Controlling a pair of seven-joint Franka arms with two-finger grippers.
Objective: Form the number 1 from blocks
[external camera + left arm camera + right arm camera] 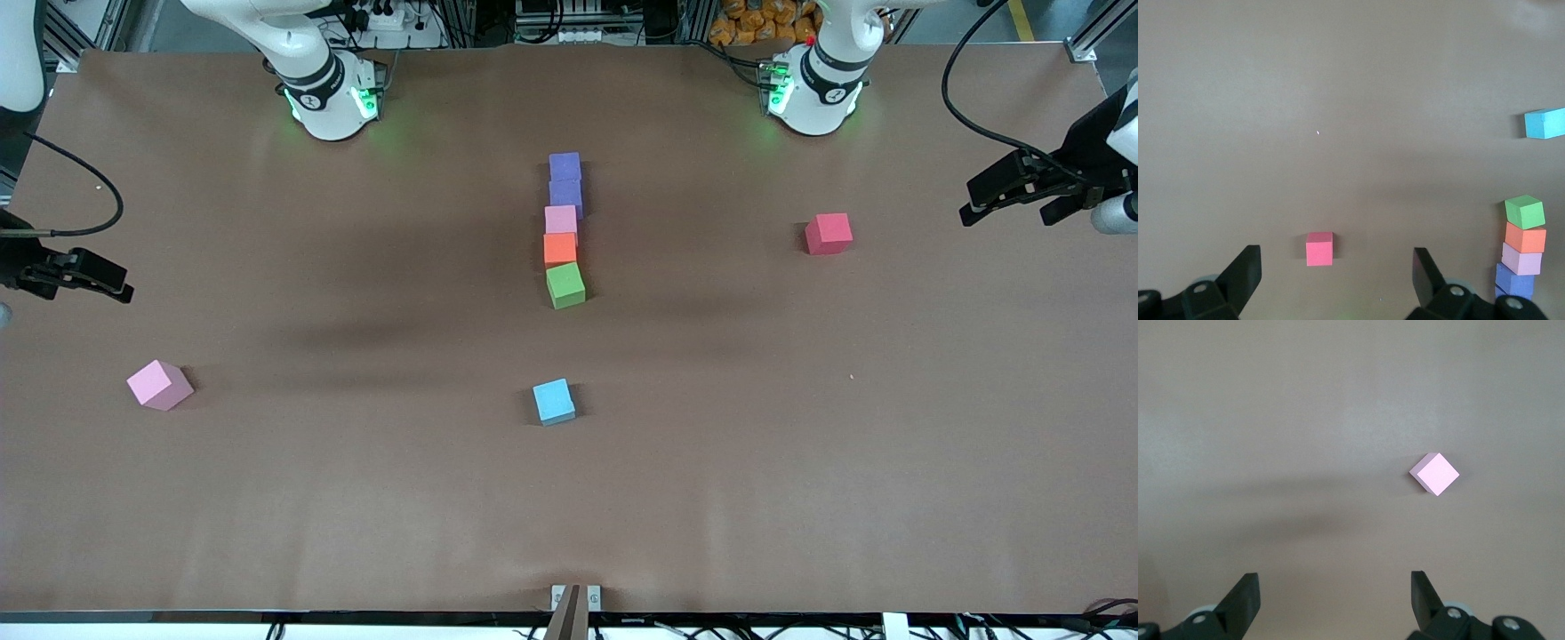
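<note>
We find no text, label, brand, number or sign that we can read anywhere in these views, neither on the blocks (564,233) nor on the brown desk (356,498).

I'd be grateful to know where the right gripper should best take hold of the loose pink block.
Probably from straight above, with the open right gripper turned so its fingers close on two opposite flat sides: the loose pink block sits flat on the table, rotated diagonally, nothing touching it.

A brown table (356,498) with orange snack packets (756,22) at its edge
</note>
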